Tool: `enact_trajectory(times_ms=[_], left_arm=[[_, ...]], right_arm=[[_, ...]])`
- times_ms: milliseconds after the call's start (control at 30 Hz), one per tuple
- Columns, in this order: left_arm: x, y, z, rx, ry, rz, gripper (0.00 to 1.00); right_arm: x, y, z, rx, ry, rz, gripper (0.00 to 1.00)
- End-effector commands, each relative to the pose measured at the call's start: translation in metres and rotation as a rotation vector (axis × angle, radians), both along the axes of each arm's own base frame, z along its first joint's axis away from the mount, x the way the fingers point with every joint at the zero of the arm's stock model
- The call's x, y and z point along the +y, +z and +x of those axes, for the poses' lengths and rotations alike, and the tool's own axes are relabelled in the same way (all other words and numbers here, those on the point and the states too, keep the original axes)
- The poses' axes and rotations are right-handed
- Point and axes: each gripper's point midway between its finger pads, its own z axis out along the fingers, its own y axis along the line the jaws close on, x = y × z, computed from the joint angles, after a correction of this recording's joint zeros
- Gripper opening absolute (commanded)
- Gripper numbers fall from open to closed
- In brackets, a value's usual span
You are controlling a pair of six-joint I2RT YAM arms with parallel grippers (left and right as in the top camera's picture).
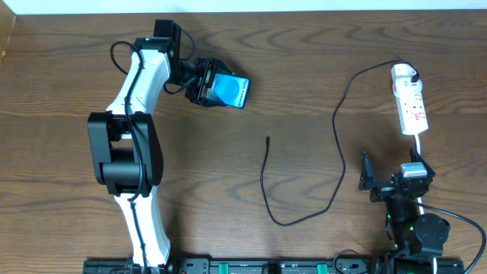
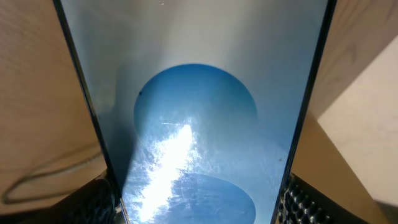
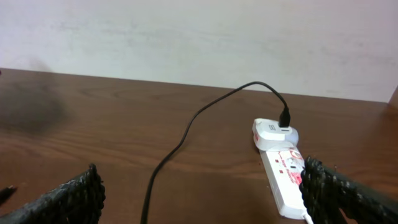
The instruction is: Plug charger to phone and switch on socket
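The phone (image 1: 230,90) has a bright blue screen and is held at its left end by my left gripper (image 1: 202,82), which is shut on it at the upper left of the table. In the left wrist view the phone (image 2: 199,124) fills the frame between both fingers. The charger (image 1: 336,129) is a long black cable; its free plug tip (image 1: 268,140) lies on the table mid-centre, apart from the phone. Its other end runs to a white adapter on the socket (image 1: 409,100), also in the right wrist view (image 3: 281,180). My right gripper (image 1: 392,183) is open and empty, just below the socket.
The cable loops down toward the front of the table (image 1: 293,221) between the two arms. A white wall (image 3: 199,37) stands beyond the table's far edge. The socket's white cord (image 1: 420,148) runs down past my right gripper.
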Motion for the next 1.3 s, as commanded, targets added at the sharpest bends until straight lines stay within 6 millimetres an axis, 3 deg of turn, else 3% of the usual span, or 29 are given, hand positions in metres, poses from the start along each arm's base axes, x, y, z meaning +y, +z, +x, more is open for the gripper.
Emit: enact_trajectory(times_ms=[0, 233, 467, 667, 867, 1100, 1267], left_arm=[[0.005, 0.012, 0.006, -0.066, 0.008, 0.068, 0.08], [-0.001, 0.013, 0.017, -0.138, -0.003, 0.083, 0.07], [-0.015, 0.02, 0.029, -0.223, -0.026, 0.067, 0.08], [-0.033, 0.025, 0.035, -0.285, -0.058, 0.057, 0.07], [-0.036, 0.026, 0.037, -0.283, -0.047, 0.051, 0.07], [-0.035, 0.025, 0.037, -0.284, -0.044, 0.058, 0.08], [-0.035, 0.025, 0.037, -0.284, -0.044, 0.058, 0.08]], right_arm=[[0.0, 0.004, 0.0, -0.019, -0.002, -0.012, 0.99], [0.001, 0.027, 0.0, -0.112, -0.001, -0.022, 0.99], [0.008, 0.029, -0.001, -0.121, 0.045, -0.024, 0.99], [0.014, 0.07, -0.009, -0.274, 0.079, 0.017, 0.99], [0.019, 0.081, -0.008, -0.26, 0.114, 0.048, 0.99], [0.033, 0.105, 0.012, -0.156, 0.208, 0.07, 0.99], [0.054, 0.12, 0.052, 0.033, 0.357, 0.207, 0.99]])
